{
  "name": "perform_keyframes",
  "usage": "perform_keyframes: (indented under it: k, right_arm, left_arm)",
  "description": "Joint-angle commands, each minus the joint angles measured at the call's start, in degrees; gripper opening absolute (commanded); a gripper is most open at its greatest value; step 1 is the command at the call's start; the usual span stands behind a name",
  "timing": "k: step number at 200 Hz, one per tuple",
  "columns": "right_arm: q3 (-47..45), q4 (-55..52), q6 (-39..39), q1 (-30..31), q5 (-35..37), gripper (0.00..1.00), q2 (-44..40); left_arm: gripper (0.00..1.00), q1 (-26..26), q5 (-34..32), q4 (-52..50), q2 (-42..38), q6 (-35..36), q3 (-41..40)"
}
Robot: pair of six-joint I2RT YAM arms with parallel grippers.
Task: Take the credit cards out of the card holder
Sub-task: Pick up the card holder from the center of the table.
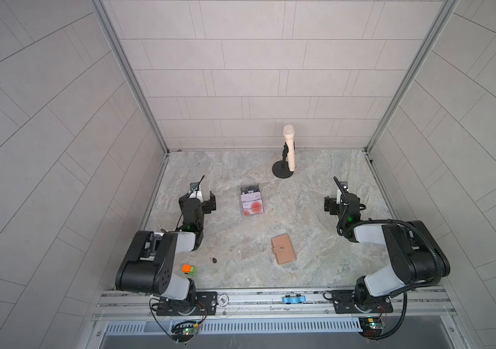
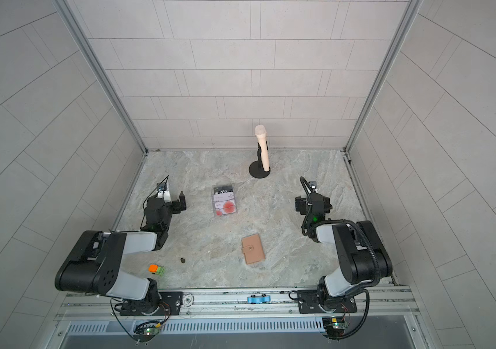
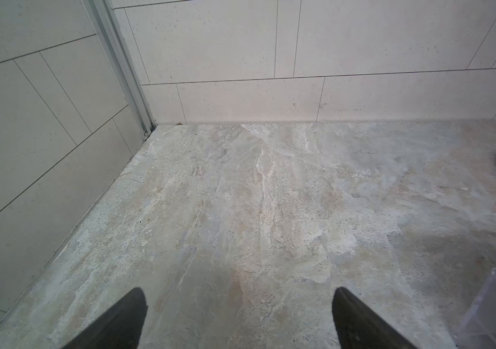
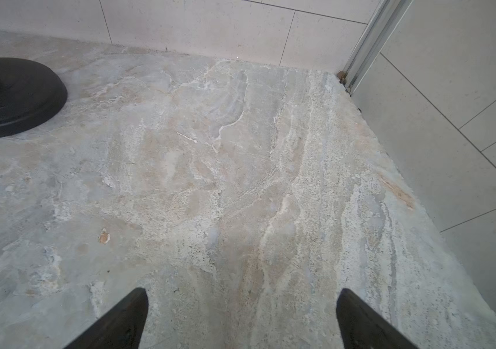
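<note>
— The card holder lies shut, so its inside is hidden.
— The dark speck near the front left corner of the desk is too small to identify, and both wrist views crop the stand base.

Tan-pink card holder lies flat, snapped shut on bench, btw left claw & right claw but nearer robot base; 3 credit cards (grey "Vip", pink, red-circled) overlap flat, near left claw's inner side.

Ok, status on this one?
Left gripper, right gripper open, empty. Card holder shut, mid-table. Credit cards in clear box. Nothing in the way.
</note>
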Motion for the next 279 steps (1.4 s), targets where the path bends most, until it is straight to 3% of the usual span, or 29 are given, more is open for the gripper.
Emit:
perform_keyframes:
  k: [1,254,279]
  right_arm:
    - [0.46,-0.05,-0.57,-0.03,0.19,1.00,-0.54]
    - [0.47,0.04,-0.64,-0.03,0.27,0.99,-0.56]
    - [3.18,-5.95,0.66,-0.21,1.86,0.99,-2.58]
  left_arm:
    - [1.00,-0.28,-0.34,0.84,-0.39,0.30,0.54]
    - [1.00,-0.43,-0.50,1.35,-0.85,0.44,0.07]
    - [1.00,-1.06,-1.75,-0.86,-2.54,0.76,0.75]
